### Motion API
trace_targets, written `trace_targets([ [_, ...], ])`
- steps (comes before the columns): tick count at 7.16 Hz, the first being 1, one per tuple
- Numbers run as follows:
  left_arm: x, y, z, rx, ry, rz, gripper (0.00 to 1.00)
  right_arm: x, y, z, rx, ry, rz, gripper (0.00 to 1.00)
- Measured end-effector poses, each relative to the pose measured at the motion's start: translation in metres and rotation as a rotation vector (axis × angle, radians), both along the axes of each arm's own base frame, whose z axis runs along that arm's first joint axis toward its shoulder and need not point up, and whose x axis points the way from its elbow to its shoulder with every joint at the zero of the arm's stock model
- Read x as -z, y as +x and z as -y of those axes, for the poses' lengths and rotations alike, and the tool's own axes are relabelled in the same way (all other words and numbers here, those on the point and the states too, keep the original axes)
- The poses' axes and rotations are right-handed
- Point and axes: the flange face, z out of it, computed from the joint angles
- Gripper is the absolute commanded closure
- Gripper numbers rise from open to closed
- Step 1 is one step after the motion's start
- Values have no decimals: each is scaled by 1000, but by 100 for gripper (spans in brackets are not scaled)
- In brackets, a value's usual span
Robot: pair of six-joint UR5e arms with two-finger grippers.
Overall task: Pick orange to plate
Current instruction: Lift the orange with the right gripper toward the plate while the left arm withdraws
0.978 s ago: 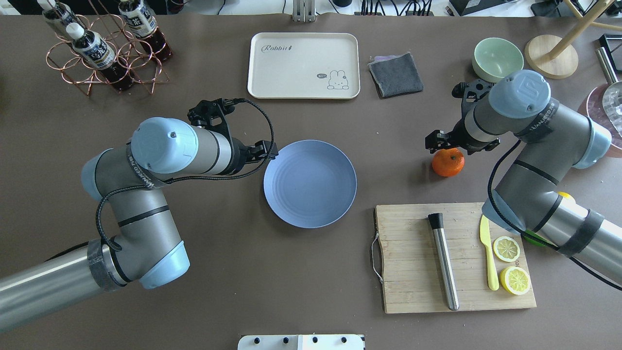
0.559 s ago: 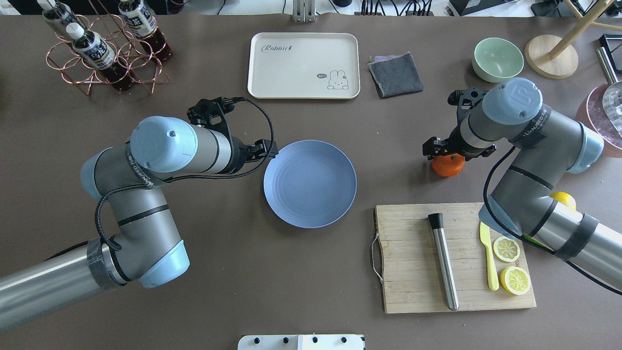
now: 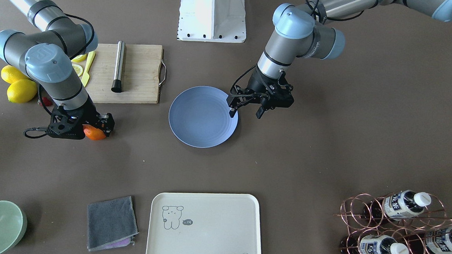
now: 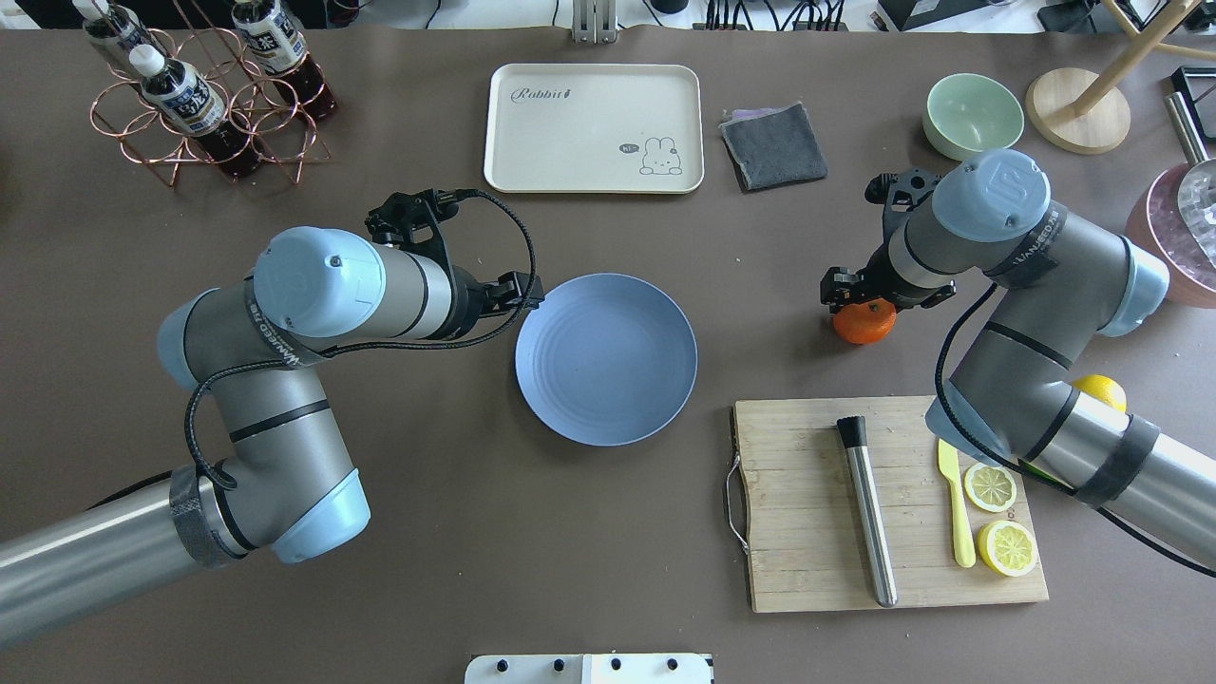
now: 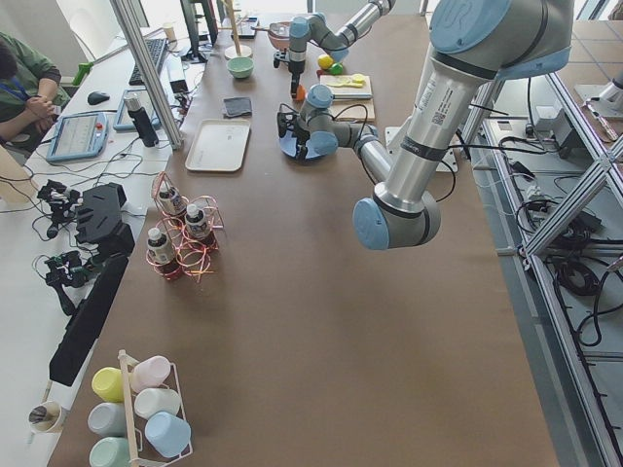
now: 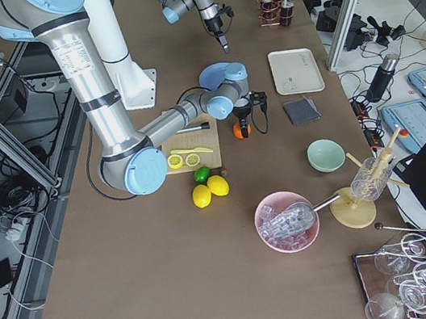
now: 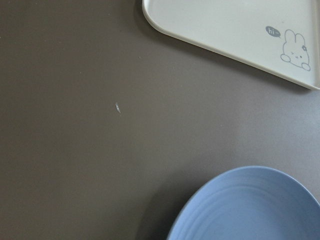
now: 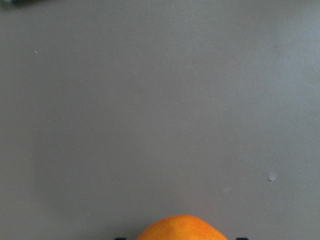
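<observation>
The orange point(image 4: 864, 323) sits right of the pale-blue plate point(image 4: 606, 359), mostly covered from above by my right gripper point(image 4: 860, 302). That gripper is closing on the fruit, whose top bulges between the fingertips at the bottom edge of the right wrist view point(image 8: 180, 229). From the front, the orange point(image 3: 95, 133) pokes out beside the right gripper point(image 3: 88, 129). My left gripper point(image 3: 246, 111) hangs open and holds nothing at the plate's point(image 3: 199, 121) rim on my left side. A part of the plate point(image 7: 250, 210) shows in the left wrist view.
A cutting board point(image 4: 893, 503) with a steel muddler, a yellow knife and lemon slices lies near the right arm. Whole lemons point(image 3: 19, 89) sit beside it. A cream tray point(image 4: 594, 128), grey cloth point(image 4: 774, 144), green bowl point(image 4: 971, 114) and bottle rack point(image 4: 204, 95) line the far side.
My right gripper stayed low over the orange and began to close on it. The fruit has since shifted slightly toward the plate with the gripper. The left arm stayed still.
</observation>
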Motion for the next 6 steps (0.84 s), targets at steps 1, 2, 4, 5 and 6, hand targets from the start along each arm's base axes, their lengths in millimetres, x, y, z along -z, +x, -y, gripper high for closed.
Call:
trace_targets([
  [1,-1,-4,4,-6,-4,-1,2,19,5,10,-6,-2,23,100],
  [2,-3,-19,15,-30,5,4,2,43,8,20,-12,-7,37,100],
  [4,-37,-68,41,-91,106,80,2,108,6,24,-34,-24,55,100],
  [5,-60,-95,55,-108,167,139,2,137,-6,13,-51,-27,73,100],
  [6,-85,-125,68,-109,205,196,2,161,-30,-4,-61,-16,79,100],
])
